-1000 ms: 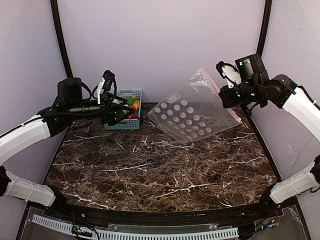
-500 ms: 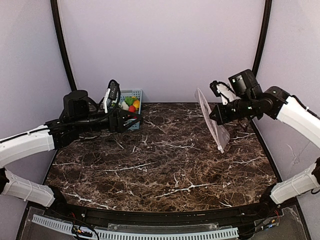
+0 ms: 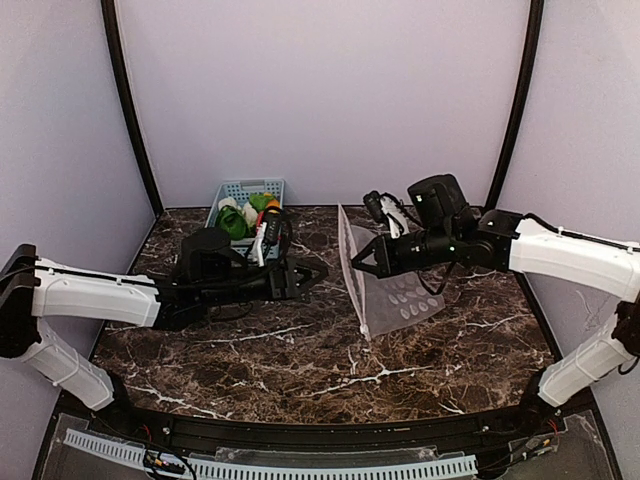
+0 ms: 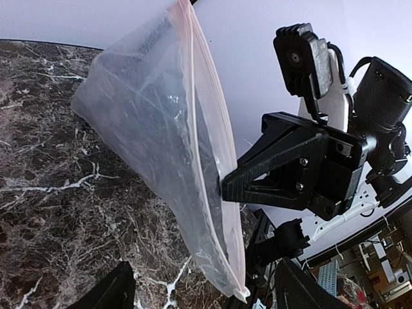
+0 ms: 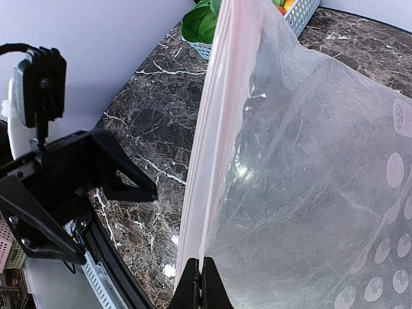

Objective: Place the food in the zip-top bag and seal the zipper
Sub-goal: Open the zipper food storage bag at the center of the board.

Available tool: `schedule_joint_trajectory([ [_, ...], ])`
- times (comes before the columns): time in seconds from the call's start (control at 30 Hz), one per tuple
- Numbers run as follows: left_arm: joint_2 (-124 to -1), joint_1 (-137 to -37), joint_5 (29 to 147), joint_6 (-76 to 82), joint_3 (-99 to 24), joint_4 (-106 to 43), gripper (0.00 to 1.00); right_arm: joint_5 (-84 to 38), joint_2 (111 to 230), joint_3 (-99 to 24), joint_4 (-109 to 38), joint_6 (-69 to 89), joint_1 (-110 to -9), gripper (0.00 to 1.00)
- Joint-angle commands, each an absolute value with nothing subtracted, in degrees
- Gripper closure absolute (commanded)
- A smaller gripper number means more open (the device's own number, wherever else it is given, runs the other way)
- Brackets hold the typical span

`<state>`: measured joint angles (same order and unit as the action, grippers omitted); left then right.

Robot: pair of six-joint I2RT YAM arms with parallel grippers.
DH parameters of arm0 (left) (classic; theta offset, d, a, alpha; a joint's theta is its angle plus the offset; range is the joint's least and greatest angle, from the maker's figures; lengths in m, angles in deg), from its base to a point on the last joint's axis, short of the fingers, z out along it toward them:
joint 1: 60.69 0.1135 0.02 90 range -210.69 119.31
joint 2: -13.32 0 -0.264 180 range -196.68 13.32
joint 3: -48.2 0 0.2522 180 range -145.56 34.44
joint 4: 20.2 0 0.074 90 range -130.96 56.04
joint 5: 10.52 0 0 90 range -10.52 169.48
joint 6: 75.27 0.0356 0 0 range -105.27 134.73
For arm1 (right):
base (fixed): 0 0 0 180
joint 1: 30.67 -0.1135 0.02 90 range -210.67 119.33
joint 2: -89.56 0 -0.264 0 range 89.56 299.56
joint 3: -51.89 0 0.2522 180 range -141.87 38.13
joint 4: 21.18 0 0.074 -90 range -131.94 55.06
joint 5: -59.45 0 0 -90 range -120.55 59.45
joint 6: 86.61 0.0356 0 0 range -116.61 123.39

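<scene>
The zip-top bag [image 3: 395, 295] hangs edge-on over mid-table, clear with pale dots, its lower corner near the marble. My right gripper [image 3: 356, 267] is shut on the bag's edge at the pinkish zipper [image 3: 345, 233]; its closed tips [image 5: 200, 286] pinch that strip [image 5: 212, 129]. My left gripper [image 3: 316, 274] faces the bag's mouth from the left, a short gap away. Its jaws [image 4: 206, 297] stand open and hold nothing, while the zipper [image 4: 205, 122] and the right gripper [image 4: 224, 188] fill its view. The food [image 3: 236, 221], green, white and orange pieces, lies in the basket.
The light-blue lattice basket [image 3: 262, 185] stands at the back left against the wall, and shows at the top of the right wrist view [image 5: 302, 19] with a green leafy piece [image 5: 201, 20]. The left gripper's fingers [image 5: 122, 172] sit close beside the bag.
The right arm carried the bag from the back right to mid-table and turned it edge-on. The left arm left the basket and reached right towards the bag.
</scene>
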<state>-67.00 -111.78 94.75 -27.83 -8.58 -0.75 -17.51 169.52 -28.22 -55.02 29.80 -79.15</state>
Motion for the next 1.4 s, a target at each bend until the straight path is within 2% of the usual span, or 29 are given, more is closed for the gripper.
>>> schedule_joint_trajectory([
  [0.0,-69.77,-113.06,92.16,-32.59,-8.32,5.89,0.28,-15.50,170.68,-27.29,-46.67,33.25,-80.45,1.00],
  [0.17,-72.26,-113.37,92.03,-33.31,-9.14,7.02,0.36,-16.00,171.13,-26.88,-46.45,33.45,-81.32,1.00],
  [0.3,-73.15,-114.14,92.28,-31.74,-11.31,5.01,0.50,-16.44,171.03,-26.48,-46.51,33.45,-81.51,1.00],
  [0.5,-73.97,-114.93,91.23,-29.90,-13.57,0.95,0.53,-16.68,171.12,-26.54,-46.54,33.37,-81.72,1.00],
  [0.77,-75.11,-115.58,91.66,-29.62,-14.45,1.92,0.51,-16.92,171.28,-26.71,-46.80,33.21,-81.73,1.00],
  [0.93,-76.31,-115.54,90.11,-28.94,-15.95,-2.65,0.66,-16.54,171.14,-26.95,-46.81,32.81,-81.77,1.00],
  [1.1,-76.46,-116.31,85.22,-26.95,-18.26,-9.84,0.70,-16.89,171.27,-26.89,-47.17,32.12,-82.07,1.00],
  [1.37,-76.32,-116.52,76.89,-25.63,-20.37,-17.39,0.90,-23.04,171.52,-28.05,-51.60,31.32,-82.52,1.00],
])
